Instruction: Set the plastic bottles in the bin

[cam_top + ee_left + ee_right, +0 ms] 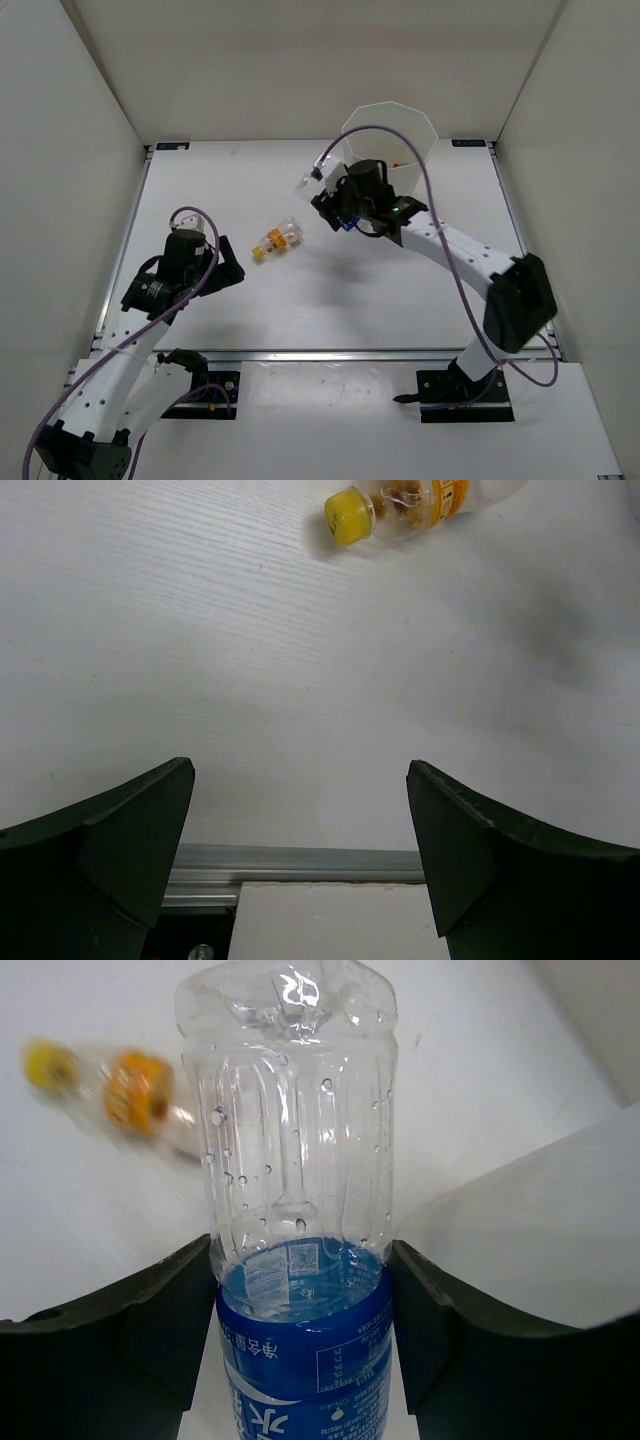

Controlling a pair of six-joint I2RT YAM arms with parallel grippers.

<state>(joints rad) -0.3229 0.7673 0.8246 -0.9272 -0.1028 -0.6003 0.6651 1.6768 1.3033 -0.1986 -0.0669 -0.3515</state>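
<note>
My right gripper (330, 205) is shut on a clear bottle with a blue label (295, 1260) and holds it in the air beside the white translucent bin (392, 140) at the back right; the bottle's clear end (308, 180) sticks out to the left. A clear bottle with a yellow cap and yellow-orange label (275, 240) lies on the table at the centre; it also shows in the left wrist view (400, 505) and blurred in the right wrist view (120, 1095). My left gripper (228, 268) is open and empty, left of that bottle. Something red shows inside the bin.
White walls close in the table on three sides. A metal rail (300, 863) runs along the table's near edge under my left gripper. The bin's pale wall (540, 1240) fills the right of the right wrist view.
</note>
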